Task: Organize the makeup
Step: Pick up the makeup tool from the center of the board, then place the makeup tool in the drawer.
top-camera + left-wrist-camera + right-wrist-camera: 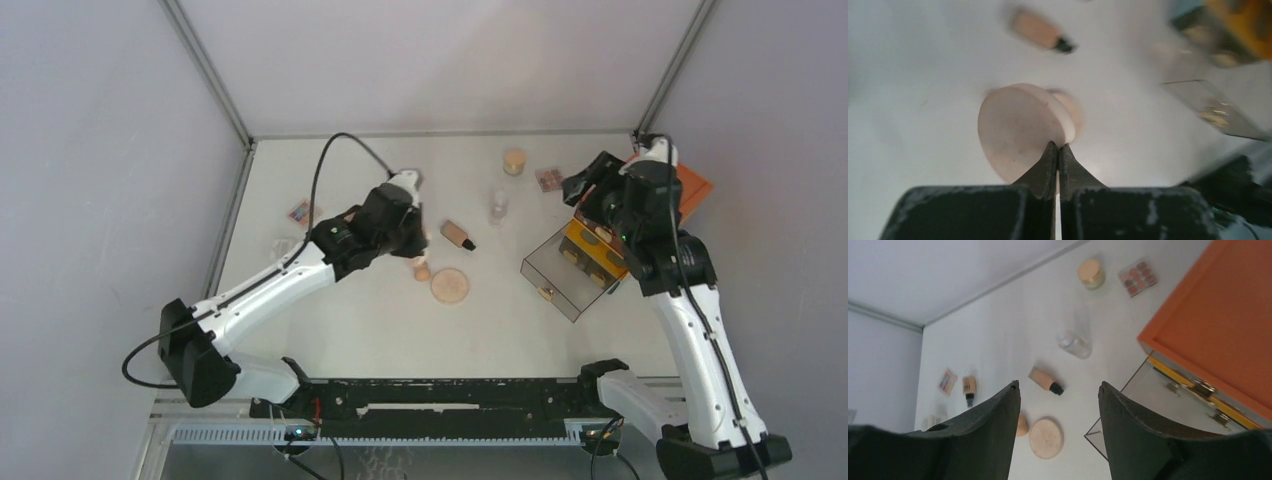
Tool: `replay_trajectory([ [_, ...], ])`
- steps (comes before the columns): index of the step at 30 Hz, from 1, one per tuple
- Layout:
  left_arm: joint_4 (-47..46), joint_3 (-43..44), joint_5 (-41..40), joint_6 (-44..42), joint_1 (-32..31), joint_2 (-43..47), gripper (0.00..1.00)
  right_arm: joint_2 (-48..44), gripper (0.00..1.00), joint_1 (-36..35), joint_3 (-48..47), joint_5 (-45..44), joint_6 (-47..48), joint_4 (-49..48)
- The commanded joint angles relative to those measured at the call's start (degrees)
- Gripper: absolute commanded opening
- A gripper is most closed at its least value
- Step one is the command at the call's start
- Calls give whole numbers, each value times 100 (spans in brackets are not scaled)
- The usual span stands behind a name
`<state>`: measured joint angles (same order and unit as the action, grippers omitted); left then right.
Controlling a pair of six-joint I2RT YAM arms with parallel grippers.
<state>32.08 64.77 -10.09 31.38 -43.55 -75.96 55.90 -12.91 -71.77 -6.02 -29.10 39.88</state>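
Two pincers. Left gripper (1058,149), jaws together on a round, pale pink puff, tips at the tan disc (1015,130) and beige sponge (1071,111), well inside the table (380,330) edges; right gripper (1059,385) gapes. Advisable: keep hold, carry the puff to the open clear drawer before reopening.

No text, brand, number or sign can be read anywhere; the peach bottle (968,385) at the left carries a dark mark too small to make out.
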Motion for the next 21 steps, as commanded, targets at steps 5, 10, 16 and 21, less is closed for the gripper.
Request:
replay_trajectory([
  [5,-353,3080,1951,-847,-1408,-1689,0,-1095,65,777,-23,-645,-258,340],
  [10,-824,4179,2925,-502,-1646,-2829,0,-1605,66,1096,-21,-866,-218,462],
  [16,-800,5294,3300,-397,-1856,-3861,0,-1905,66,1185,-22,-1067,-156,796],
  [21,-453,6253,3171,-410,-1876,-4536,60,-1921,66,1183,-22,-1045,-185,956],
])
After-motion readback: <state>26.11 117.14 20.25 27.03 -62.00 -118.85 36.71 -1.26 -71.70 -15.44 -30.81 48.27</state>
